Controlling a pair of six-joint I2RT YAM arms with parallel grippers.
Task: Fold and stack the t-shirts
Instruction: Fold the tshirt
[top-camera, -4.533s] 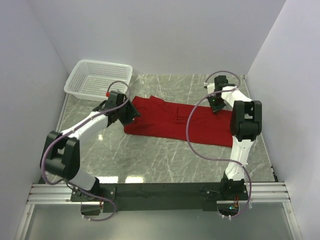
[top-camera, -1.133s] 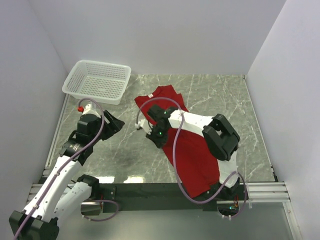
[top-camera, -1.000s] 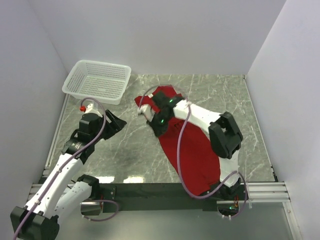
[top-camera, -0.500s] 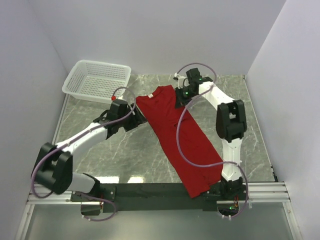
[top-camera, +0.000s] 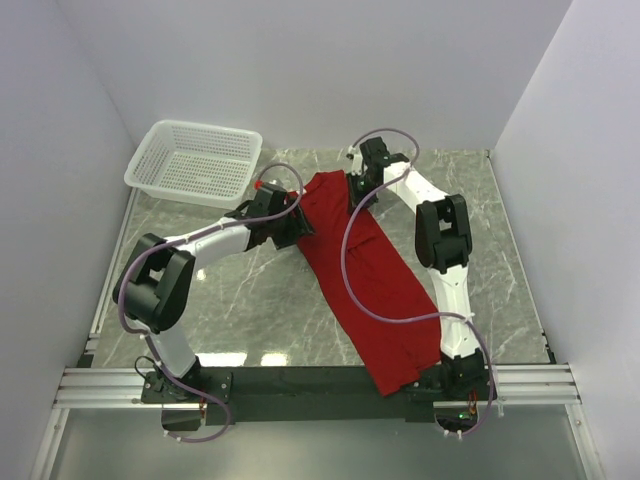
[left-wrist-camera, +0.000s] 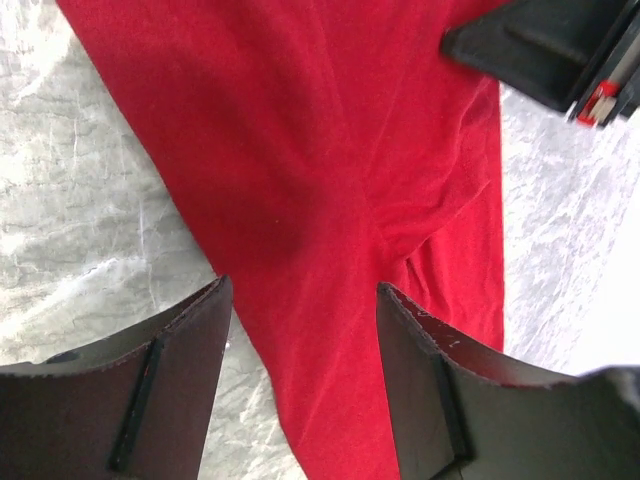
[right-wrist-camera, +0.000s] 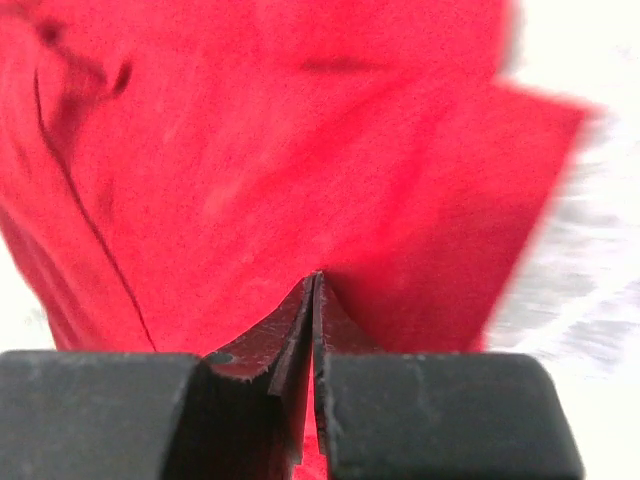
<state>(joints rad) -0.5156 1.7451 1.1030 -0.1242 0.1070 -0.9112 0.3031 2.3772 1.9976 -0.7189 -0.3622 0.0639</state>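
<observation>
Grey marble table (top-camera: 240, 300), white walls (top-camera: 300, 70) all round, basket (top-camera: 195, 160) in the far-left corner. The red t-shirt (top-camera: 375, 280) runs long on a diagonal, far centre down to the near-right edge. The right gripper (right-wrist-camera: 313, 290) is shut and empty at its far end; the left gripper (left-wrist-camera: 302, 290) hangs spread over the cloth.

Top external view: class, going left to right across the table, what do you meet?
White basket → jaws of the left gripper → jaws of the right gripper; the red t-shirt overlaps both, so omitted.
</observation>
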